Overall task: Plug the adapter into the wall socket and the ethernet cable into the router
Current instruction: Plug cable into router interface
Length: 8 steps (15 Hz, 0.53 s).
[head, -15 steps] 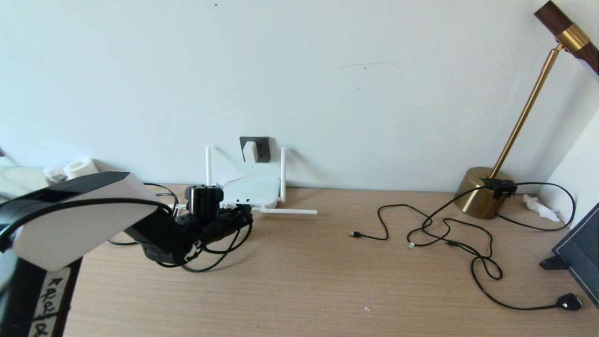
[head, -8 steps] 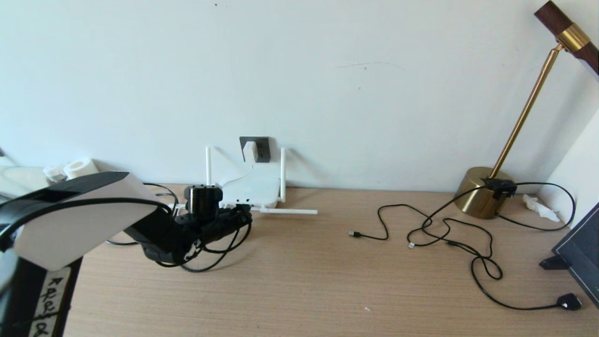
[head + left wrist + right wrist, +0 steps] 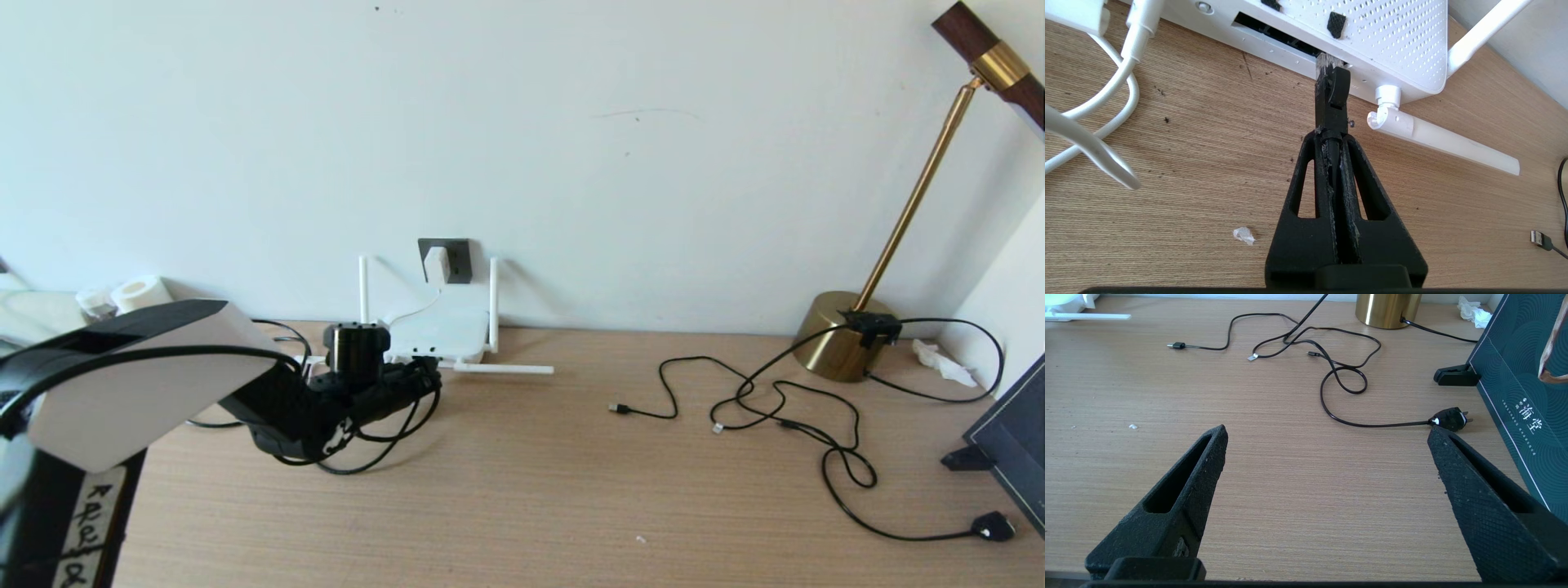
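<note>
Left pincer clamped on ethernet cable plug, clear tip at router port slot at 12 o'clock for insertion. Adapter already in wall socket. Right pincer parked wide open above surface.

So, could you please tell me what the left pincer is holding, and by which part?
The left pincer grips the ethernet cable just behind its plug, at the router.

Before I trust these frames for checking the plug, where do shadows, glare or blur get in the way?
Head view: even daylight, soft shadow under the left gripper, which hides the router ports. Left wrist view: sharp; the ethernet cable plug's clear tip meets a dark, shadowed port slot. Right wrist view: the lamp base glints; nearest fingers slightly soft.
</note>
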{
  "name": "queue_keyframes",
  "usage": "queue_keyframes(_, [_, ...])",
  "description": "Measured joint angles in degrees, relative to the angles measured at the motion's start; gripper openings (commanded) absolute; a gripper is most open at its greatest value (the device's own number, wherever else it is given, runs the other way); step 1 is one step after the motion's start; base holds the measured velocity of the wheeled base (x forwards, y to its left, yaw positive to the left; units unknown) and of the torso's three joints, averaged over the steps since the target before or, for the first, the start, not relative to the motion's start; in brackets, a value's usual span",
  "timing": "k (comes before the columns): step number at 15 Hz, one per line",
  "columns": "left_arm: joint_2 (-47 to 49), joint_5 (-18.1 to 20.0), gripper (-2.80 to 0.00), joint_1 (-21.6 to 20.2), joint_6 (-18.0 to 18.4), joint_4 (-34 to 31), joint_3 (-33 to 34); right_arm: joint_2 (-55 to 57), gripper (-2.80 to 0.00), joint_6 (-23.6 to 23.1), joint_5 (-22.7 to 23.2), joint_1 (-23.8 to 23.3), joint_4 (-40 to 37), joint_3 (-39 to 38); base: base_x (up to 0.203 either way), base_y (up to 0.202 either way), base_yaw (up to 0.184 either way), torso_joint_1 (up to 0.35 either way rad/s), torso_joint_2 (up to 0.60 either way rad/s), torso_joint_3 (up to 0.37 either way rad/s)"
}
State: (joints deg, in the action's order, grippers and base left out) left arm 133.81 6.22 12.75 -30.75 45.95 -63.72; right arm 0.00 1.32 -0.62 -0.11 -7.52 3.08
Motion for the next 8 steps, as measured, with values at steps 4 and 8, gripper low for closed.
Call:
queue_keyframes(4, [0.14,0.00,-2.80,0.00,0.08,-0.25,-0.18,0.00,0.00,-0.02,0.02,0.01,0.00,0.00,0.000,0.000,0.000,0.000,0.00,0.000])
queue_keyframes(8, [0.31,0.05,-2.80,0.04,0.08,-2.14,-1.81,0.00,0.00,0.00,0.01,0.01,0.00,0.00,0.000,0.000,0.000,0.000,0.00,0.000])
